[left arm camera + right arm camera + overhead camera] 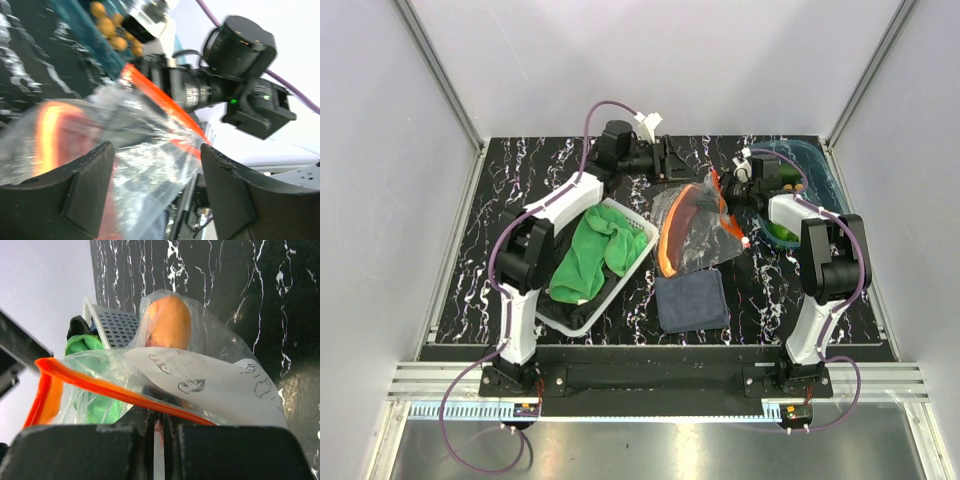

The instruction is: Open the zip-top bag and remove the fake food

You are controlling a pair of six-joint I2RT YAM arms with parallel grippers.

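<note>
Right gripper [159, 421] pinched shut on orange strip of zip-top bag [695, 228], mid-table; orange toy piece [169, 322] inside. Left gripper [157, 172] jaws wide, bag film showing between. Blue tray [817, 170] holds brown balls [111, 31]; white basket [642, 228], green cloth [592, 252].

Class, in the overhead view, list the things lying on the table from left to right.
A white basket holding a green cloth, then the zip-top bag, then a blue tray.

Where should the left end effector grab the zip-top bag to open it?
Likely the free stretch of orange zip strip on the zip-top bag, from the left arm's side: the right end effector is shut on its other end; the left end effector is open.
</note>
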